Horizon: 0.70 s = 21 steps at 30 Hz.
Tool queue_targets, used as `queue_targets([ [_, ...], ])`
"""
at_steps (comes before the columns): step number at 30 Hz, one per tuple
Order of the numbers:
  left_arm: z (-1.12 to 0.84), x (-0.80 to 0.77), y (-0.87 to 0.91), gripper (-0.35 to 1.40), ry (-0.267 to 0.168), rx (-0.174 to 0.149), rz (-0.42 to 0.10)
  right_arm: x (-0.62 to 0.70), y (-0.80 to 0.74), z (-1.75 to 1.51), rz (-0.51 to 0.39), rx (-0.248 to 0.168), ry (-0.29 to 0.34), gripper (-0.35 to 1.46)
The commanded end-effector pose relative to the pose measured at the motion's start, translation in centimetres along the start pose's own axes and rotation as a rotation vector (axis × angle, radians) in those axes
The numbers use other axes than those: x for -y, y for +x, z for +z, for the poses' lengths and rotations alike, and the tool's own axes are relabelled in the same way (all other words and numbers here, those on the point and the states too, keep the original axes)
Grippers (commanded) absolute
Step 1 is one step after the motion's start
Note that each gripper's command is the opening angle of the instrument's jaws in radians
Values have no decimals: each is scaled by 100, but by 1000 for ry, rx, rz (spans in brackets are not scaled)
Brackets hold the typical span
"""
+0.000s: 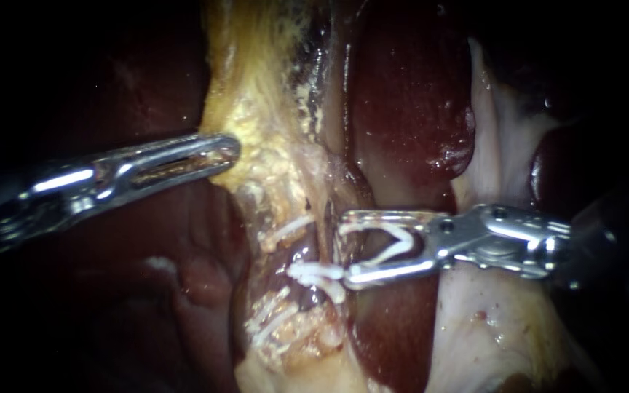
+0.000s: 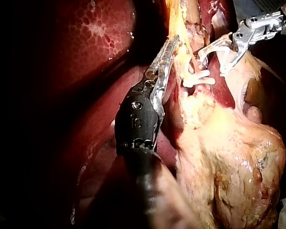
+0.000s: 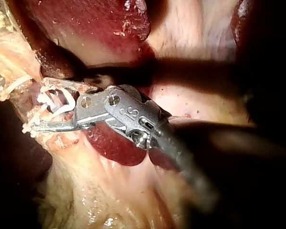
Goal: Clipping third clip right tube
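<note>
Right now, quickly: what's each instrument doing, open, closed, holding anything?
Left instrument: closed on the yellow tissue.
Right instrument: holding a white clip between wide-set jaws; the clip is not yet squeezed flat.

Two instruments [image 1: 220, 151] [image 1: 345, 246] — at least five white clips [image 1: 285, 229] [image 1: 314, 274] [image 1: 271, 316] [image 1: 391, 244].

No legible text, label, brand or sign on the field. Small stamped marks sit on the joint housings of the left instrument [image 2: 174, 42] and right instrument [image 3: 38, 104]; not transcribed.
</note>
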Motion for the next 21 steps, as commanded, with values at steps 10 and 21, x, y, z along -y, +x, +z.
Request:
queue_targets([
  [10,-12,15,-8,-35,3,19,-2,-29,-13,25,46,22,-30,59],
  [21,-13,13,-9,-35,4,19,-2,-10,0,31,140,-48,158,53],
])
